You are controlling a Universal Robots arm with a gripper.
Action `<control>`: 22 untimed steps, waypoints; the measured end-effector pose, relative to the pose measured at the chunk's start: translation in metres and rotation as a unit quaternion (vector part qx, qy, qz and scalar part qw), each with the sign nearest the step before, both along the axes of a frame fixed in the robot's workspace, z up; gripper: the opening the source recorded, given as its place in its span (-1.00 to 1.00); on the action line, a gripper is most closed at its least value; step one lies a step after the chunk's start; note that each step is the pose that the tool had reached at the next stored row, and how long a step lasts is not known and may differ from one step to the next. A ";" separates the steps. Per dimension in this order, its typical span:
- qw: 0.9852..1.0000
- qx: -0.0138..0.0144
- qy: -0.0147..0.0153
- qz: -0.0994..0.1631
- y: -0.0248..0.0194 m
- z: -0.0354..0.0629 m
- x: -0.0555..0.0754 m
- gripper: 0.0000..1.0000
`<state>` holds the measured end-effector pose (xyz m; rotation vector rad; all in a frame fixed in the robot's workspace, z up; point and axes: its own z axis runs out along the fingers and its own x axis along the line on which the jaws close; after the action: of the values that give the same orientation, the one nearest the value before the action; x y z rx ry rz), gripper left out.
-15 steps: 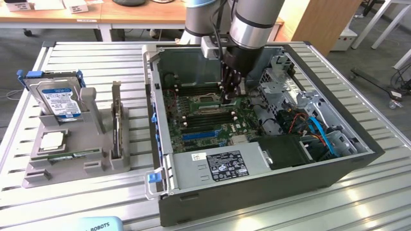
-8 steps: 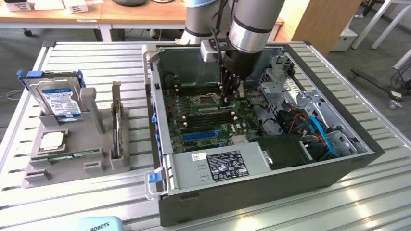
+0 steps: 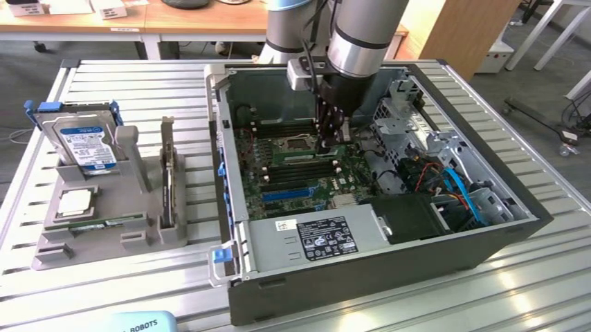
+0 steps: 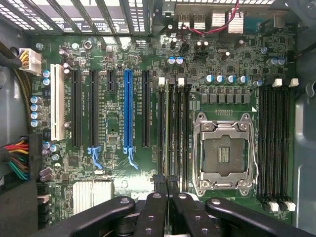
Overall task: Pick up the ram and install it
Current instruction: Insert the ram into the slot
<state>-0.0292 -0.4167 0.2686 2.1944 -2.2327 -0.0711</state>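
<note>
On the counter (image 3: pixel 138 90), a tray (image 3: pixel 55 259) holds the ram (image 3: pixel 99 223): likely light, thin, easy to snap. Pinch its long edges. Your nearly closed gripper (image 3: pixel 331 138) holds another ram stick.

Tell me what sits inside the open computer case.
A green motherboard with an empty processor socket, memory slots and a blue expansion slot. The gripper reaches in over the slots; what lies beneath it is covered.

**Grey-floored workroom, evenly lit**

A ribbed metal table (image 3: pixel 120 90) stands on a grey floor (image 3: pixel 23 76). Behind it runs a row of wooden desks (image 3: pixel 185 24). A wooden cabinet (image 3: pixel 461 34) stands toward the exterior view's right.
</note>
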 end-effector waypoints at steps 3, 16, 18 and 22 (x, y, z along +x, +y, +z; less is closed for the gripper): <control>1.000 0.000 0.000 0.000 0.0000 -0.0001 -0.001 -0.76; 1.000 0.000 0.000 0.000 0.0000 -0.0118 -0.001 -0.76; 1.000 0.000 0.000 0.000 0.0000 -0.0123 -0.001 -0.76; 1.000 0.000 0.000 0.000 0.0001 -0.0143 -0.001 -0.76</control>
<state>-0.0305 -0.4166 0.2544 2.1951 -2.2323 -0.0714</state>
